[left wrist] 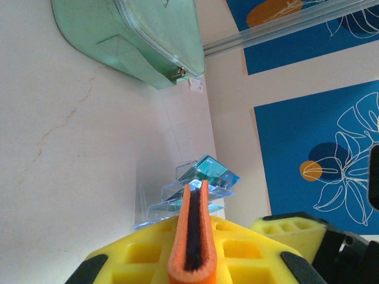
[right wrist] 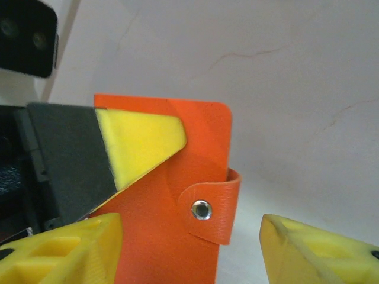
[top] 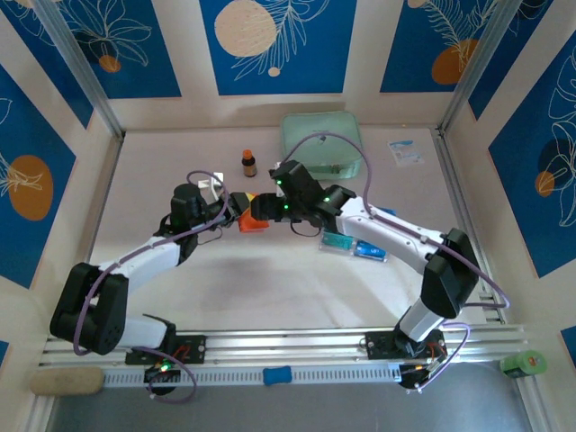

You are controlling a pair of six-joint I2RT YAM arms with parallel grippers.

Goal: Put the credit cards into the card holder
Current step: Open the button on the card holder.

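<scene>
1. The card holder (right wrist: 172, 248) is orange-red, its snap (right wrist: 201, 209) silvery.
2. The credit cards (top: 353, 245) are teal-blue with paler bands.
3. The zip case (top: 321, 135) is mint green.
4. The small bottle (top: 248, 163) seems brown, orange-capped.
5. The paper slip (top: 405, 151) is white, printed blue.
6. The wall panels (top: 315, 54) are blue with white leaf outlines and cream or orange discs.

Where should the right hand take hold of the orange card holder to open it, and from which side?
Pinch the snap strap where it loops around the free edge of the card holder, coming from that open side. The left hand clamps the opposite edge, and the strap bulges off the cover there, which likely gives the open right hand a lip to pull.
</scene>
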